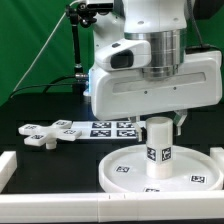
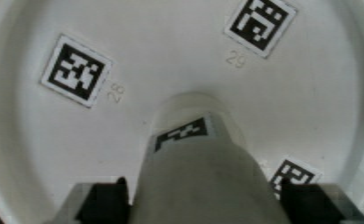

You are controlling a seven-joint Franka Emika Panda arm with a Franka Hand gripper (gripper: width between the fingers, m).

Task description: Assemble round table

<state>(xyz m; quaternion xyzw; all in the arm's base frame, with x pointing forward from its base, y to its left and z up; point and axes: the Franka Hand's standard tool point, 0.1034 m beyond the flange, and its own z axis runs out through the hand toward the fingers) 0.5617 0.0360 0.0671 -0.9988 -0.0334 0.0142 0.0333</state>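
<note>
Standing upright at the middle of the one round disc [image 1: 120, 160], a single short cylinder [image 1: 158, 142] is seen directly beneath the white arm [image 1: 150, 60], whose fingers [image 2: 104, 200] are shown in the wrist view as dark shapes on either side of the cylinder's near end. They are clamped on it. One four-lobed cross piece [image 1: 42, 134] is left standing on a short stem on the desk [image 1: 40, 160], well apart from the disc toward the exterior view's left, with the marker board [image 1: 105, 128] lying between it and the arm. Three square tags are counted on the disc's face in the wrist view, and one more on the cylinder's side; two tags are made out on the cylinder in the exterior view. The disc is placed toward the exterior view's right, near the front rail. The desk is covered in matte black and edged with white rails [image 1: 60, 207], one along the front and one at the exterior view's left. A green backdrop [image 1: 40, 50] is hung behind the scene, with darkness to the side of it.
</note>
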